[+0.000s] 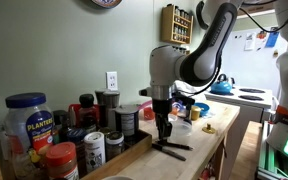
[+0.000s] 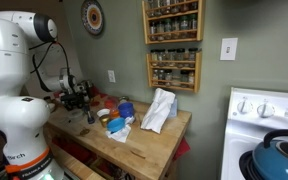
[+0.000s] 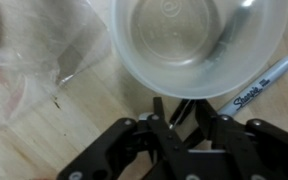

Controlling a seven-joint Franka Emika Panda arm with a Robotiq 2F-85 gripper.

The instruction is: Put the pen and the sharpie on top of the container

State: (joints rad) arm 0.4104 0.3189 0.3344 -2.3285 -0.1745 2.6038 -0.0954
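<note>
Wooden worktop against a pale green wall, jars crowded at the left of an exterior view. Wrist view: container at top centre, upright on the wood, a blurred slim grey shape across its right side. Sharpie slanting at the right edge, one end meeting the container's rim. Crumpled clear bag at upper left. End effector at bottom centre, just below the container, fingers about half open around something dark; gripping or not, cannot tell.
</note>
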